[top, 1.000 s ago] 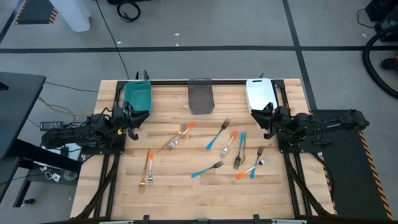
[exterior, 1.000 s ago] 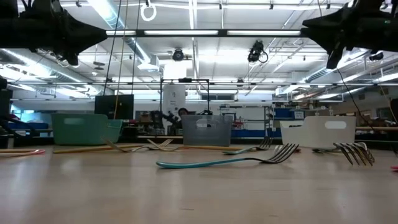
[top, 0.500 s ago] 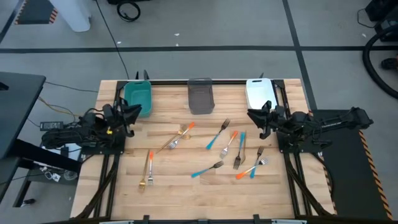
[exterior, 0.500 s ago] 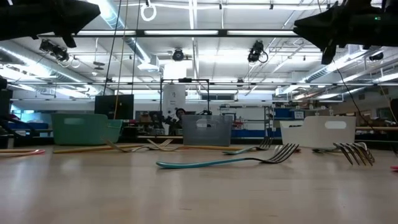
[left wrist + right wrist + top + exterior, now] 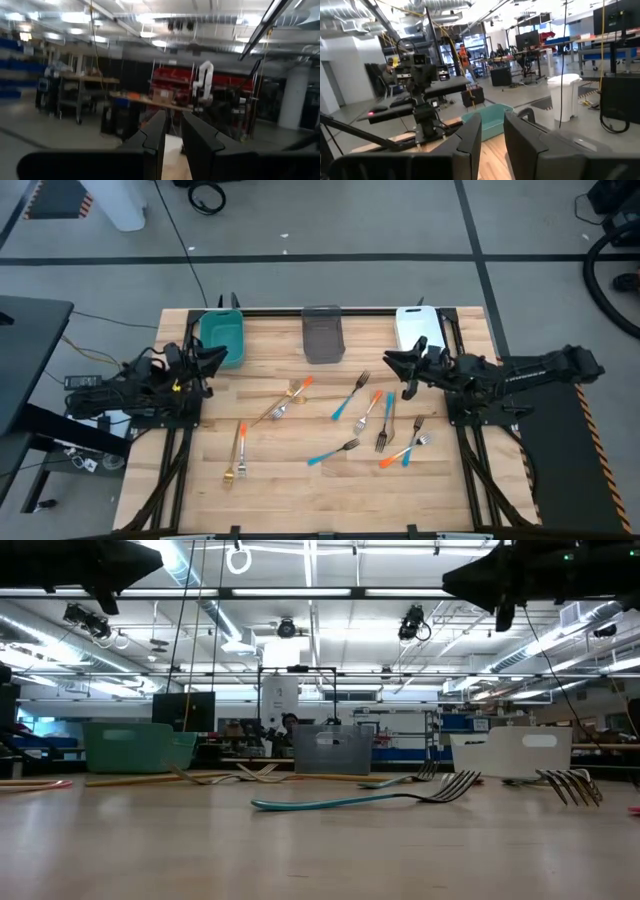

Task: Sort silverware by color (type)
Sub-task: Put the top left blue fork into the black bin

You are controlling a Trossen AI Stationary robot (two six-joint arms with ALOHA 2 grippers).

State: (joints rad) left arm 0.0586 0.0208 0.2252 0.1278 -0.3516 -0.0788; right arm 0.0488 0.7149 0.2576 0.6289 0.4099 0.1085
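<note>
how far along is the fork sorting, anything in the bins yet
Nothing looks sorted yet: the teal bin, grey bin and white bin show no forks inside. In hand: nothing; the right gripper reaches over the table toward the fork cluster, holding nothing, and the left gripper waits by the teal bin. Left: all the forks lie scattered on the table, orange, blue and tan handles mixed.
</note>
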